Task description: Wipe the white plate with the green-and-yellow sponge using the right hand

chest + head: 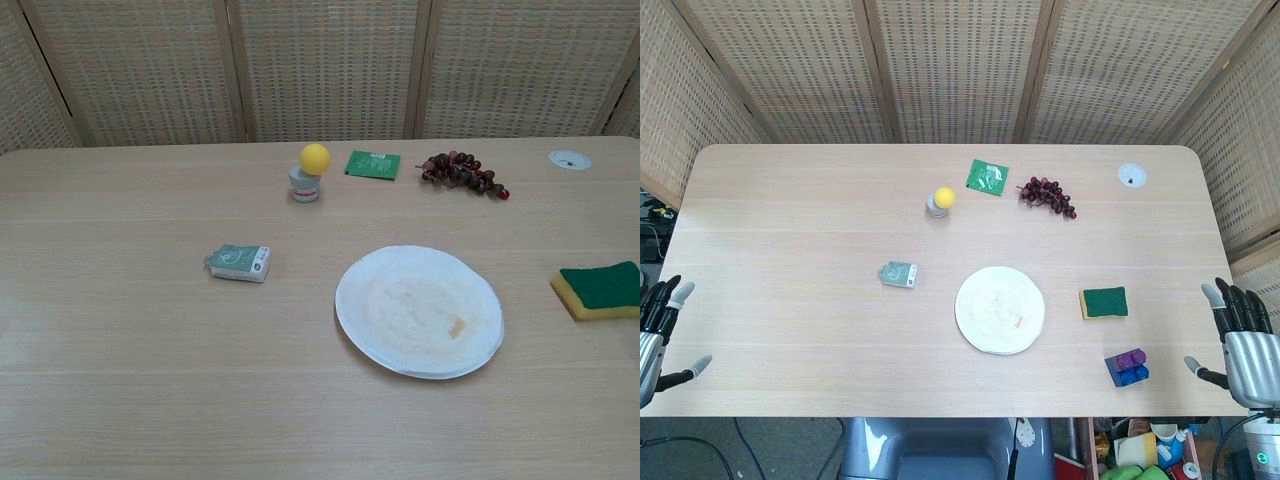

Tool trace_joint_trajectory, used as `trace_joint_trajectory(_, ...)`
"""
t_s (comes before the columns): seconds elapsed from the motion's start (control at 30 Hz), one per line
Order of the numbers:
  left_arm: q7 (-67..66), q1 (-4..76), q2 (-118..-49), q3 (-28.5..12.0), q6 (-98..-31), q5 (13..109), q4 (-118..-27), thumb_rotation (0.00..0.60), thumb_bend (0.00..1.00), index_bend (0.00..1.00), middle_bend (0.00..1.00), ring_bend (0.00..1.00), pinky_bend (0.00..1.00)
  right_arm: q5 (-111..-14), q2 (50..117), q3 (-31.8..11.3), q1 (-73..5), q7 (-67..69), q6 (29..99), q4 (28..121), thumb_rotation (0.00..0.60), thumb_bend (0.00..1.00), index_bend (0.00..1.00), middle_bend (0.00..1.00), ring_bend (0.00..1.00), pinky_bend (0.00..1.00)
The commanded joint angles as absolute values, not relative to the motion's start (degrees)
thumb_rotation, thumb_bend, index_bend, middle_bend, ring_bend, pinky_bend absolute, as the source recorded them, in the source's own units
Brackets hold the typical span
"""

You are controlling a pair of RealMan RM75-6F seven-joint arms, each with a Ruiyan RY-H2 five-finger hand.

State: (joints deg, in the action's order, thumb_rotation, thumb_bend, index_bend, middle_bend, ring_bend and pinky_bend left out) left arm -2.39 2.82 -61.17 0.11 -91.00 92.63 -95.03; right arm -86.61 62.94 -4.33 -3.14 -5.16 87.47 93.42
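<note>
The white plate [1000, 309] [419, 310] lies near the table's front middle, with faint brownish smears on it. The green-and-yellow sponge [1104, 302] [601, 289] lies flat to the plate's right, green side up. My right hand [1242, 343] hangs at the table's front right corner, fingers spread, holding nothing, well to the right of the sponge. My left hand [658, 328] is at the front left edge, fingers apart and empty. Neither hand shows in the chest view.
A purple and blue block [1127, 367] sits in front of the sponge. A small green-white packet [897, 274] lies left of the plate. Farther back are a yellow ball on a small cup [940, 201], a green sachet [988, 177], dark grapes [1046, 195] and a white disc [1131, 176].
</note>
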Motion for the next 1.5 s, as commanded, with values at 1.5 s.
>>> trace_joint_trajectory(1.5, -7.7, 5.4, -64.3, -2.8, -85.3, 85.9, -94.2, 0.6, 0.0, 0.0, 0.0, 0.0, 0.0, -83.6, 86.3, -5.1, -33.5, -15.2, 47.2, 64.7, 0.6, 0.0, 0.14, 0.16, 0.09, 0.25)
